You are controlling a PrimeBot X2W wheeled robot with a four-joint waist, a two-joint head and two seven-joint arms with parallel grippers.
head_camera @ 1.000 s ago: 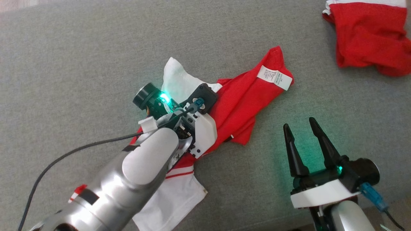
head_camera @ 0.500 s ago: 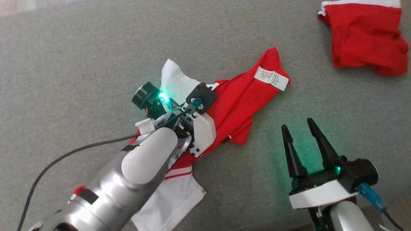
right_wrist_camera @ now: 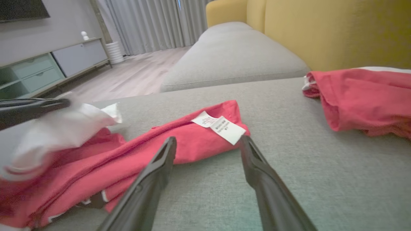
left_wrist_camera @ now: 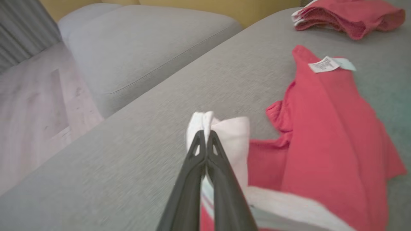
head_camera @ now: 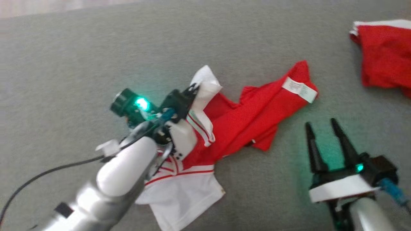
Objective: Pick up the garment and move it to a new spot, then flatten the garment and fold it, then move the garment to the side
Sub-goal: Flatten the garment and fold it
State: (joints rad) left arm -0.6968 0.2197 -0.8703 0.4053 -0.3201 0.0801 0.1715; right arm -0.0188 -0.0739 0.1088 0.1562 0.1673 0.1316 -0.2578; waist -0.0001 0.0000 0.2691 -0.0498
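Two dark fingers of the left gripper (left_wrist_camera: 205, 133) are pressed together on a white fold of the garment (head_camera: 250, 115), which is strewn, red and white, across the middle of the grey cushion (head_camera: 80, 48). The right gripper (head_camera: 321, 122) is held spread and empty just beside it. Another red garment (head_camera: 385, 61) is bunched at the far right edge.

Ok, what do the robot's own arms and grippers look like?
Rounded silver forearms; a black cable runs along the left forearm. Each wrist carries a white housing, a green light and a blue connector. The left gripper and right gripper each have two long, tapered black fingers.
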